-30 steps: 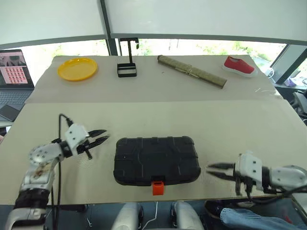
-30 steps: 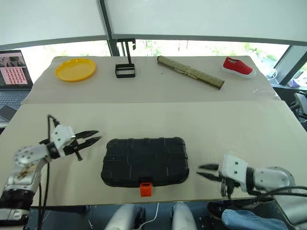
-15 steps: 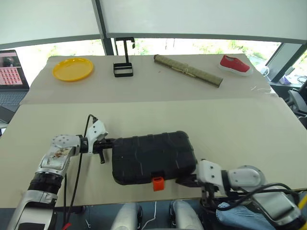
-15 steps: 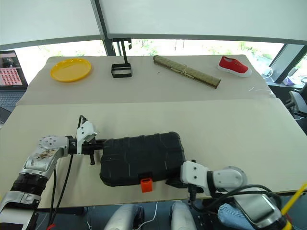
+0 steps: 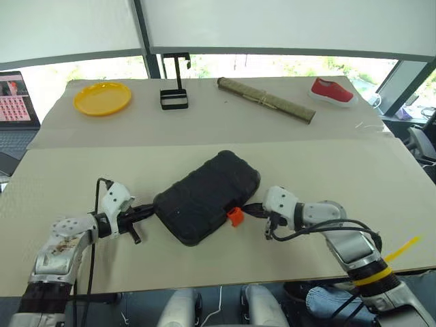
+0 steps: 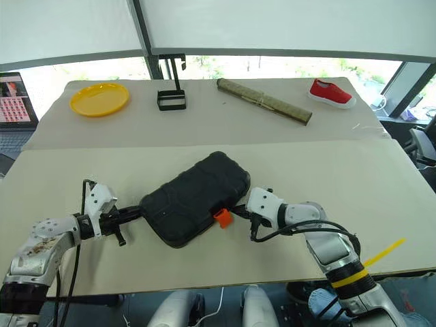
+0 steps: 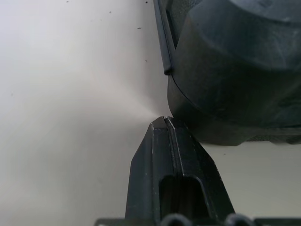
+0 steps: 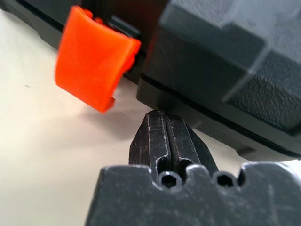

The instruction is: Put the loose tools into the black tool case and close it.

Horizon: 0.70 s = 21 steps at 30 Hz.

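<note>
A: Where's the case (image 5: 208, 196)?
B: Shut, lying askew mid-table, orange latch (image 5: 235, 216) facing the right gripper (image 8: 160, 117).
A: And the 2 grippers?
B: Both pinched closed, empty. Left gripper (image 7: 162, 123) tip against the case's near-left corner.

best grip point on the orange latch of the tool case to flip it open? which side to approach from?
Probably the orange latch's free lower lip, which stands off the black tool case over the table. Come from the case's front edge, the side where the right gripper sits, shut, its tip against the shell just beside the latch. The case lies closed and turned diagonally, so the approach should be square to that edge.
</note>
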Available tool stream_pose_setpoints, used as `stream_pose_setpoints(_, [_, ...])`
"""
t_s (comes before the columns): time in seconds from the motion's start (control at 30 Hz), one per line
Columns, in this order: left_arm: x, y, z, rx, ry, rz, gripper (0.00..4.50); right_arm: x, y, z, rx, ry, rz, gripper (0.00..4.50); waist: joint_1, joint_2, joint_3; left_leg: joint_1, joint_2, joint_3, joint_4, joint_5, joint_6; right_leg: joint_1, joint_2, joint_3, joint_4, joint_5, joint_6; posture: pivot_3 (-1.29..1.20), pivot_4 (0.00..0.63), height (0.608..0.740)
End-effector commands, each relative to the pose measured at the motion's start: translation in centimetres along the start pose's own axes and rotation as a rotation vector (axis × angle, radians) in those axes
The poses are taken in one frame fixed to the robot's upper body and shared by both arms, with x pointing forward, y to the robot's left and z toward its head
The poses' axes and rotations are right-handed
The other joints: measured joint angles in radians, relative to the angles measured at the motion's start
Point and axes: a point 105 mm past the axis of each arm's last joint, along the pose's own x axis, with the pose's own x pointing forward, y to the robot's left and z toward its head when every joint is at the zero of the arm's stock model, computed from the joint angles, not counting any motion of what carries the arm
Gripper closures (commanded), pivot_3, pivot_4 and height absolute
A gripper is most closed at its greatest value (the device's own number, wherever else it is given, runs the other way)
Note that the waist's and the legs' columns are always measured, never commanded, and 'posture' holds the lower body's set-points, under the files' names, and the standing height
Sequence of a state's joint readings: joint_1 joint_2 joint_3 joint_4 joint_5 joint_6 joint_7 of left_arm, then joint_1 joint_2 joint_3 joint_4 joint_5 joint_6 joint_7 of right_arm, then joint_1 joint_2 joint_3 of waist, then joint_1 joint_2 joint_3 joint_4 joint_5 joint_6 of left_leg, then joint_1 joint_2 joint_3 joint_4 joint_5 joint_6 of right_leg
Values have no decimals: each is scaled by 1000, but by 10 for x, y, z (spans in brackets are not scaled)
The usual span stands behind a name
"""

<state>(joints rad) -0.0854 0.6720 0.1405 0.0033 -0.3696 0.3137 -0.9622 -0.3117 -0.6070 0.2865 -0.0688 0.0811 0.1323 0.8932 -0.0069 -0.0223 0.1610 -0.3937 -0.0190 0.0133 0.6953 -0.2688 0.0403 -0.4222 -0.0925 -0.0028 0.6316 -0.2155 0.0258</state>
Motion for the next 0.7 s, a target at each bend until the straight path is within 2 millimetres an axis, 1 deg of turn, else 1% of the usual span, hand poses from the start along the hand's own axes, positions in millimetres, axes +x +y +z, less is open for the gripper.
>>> stream_pose_setpoints(0.03, [-11, 12, 39, 28, -141, 53, 4470, -20, -14, 14, -9, -55, -50, 4500, 1, 0, 0, 0, 0, 0, 0, 0, 0, 0, 0, 0, 0, 0, 0, 0, 150, 740])
stream_pose_setpoints(0.1, [-13, 14, 54, 57, -171, 27, 4470, -32, -9, 12, 20, -45, -43, 4500, 7, 0, 0, -1, 0, 0, 0, 0, 0, 0, 0, 0, 0, 0, 0, 0, 150, 740])
stream_pose_setpoints(0.13, [-13, 13, 58, 74, -166, 9, 4470, -37, -5, 11, 33, -37, -34, 4500, 11, 0, 0, -1, 0, -1, 0, 0, 0, 0, 0, -1, 0, 0, 0, 0, 150, 740])
stream_pose_setpoints(0.2, [-7, 10, 71, 110, -155, -47, 4470, -45, 5, 10, 61, -24, -7, 4500, 16, 0, 0, -1, 0, -1, 0, 0, 0, 0, 0, -1, -1, 0, 0, 0, 150, 740])
stream_pose_setpoints(0.27, [3, 0, 87, 116, -172, -131, 4470, -51, 18, 11, 100, -14, 33, 4500, 20, 0, 0, -1, -1, -1, 0, 0, 0, 0, 0, -1, -1, 0, 0, 0, 150, 740])
stream_pose_setpoints(0.33, [12, -15, 95, 126, -165, -227, 4470, -51, 30, 12, 133, -10, 63, 4500, 19, 0, 0, -1, -1, -1, 0, 0, 0, 1, 0, -2, -1, 0, 0, 0, 150, 740])
stream_pose_setpoints(0.4, [26, -34, 95, 161, -126, -335, 4470, -46, 43, 14, 153, -11, 87, 4500, 18, 0, 0, -2, -1, -1, 0, 0, 0, 1, 0, -1, -1, 0, 0, 0, 150, 740])
stream_pose_setpoints(0.47, [39, -46, 93, 178, -99, -382, 4470, -38, 50, 15, 168, -12, 89, 4500, 15, 0, 0, -1, -1, -1, 0, 0, 0, 1, 1, -1, -1, 0, 0, 0, 150, 740])
stream_pose_setpoints(0.6, [52, -53, 88, 198, -89, -398, 4470, -27, 53, 15, 186, -9, 59, 4500, 9, 0, 0, -1, 0, 0, 0, 0, 0, 0, 3, 0, -1, 0, 0, 0, 150, 740])
stream_pose_setpoints(0.7, [60, -52, 84, 203, -77, -384, 4470, -18, 52, 12, 193, -6, 22, 4500, 11, 0, 0, -1, 0, 0, 0, 0, 0, 0, 2, 0, -1, 0, 0, 0, 150, 740])
